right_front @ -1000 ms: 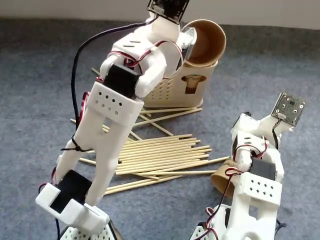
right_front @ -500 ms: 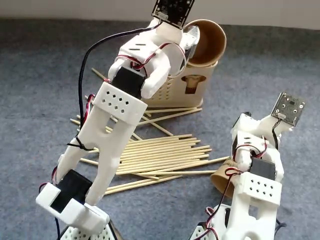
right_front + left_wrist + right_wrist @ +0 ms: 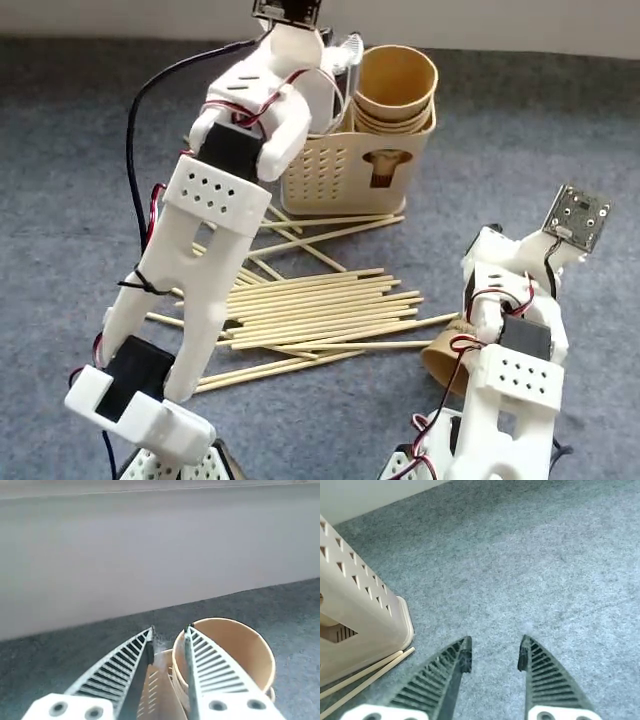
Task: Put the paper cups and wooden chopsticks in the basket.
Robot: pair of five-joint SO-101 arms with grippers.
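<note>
Your left gripper (image 3: 169, 628) hung over the basket (image 3: 330, 180), jaws spread just beside the top paper cup (image 3: 398, 85), whose rim a careless pull-away could have snagged.

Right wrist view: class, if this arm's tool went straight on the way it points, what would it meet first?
Probably the bare grey carpet: the open right tool aims at it, with the basket off to one side.
</note>
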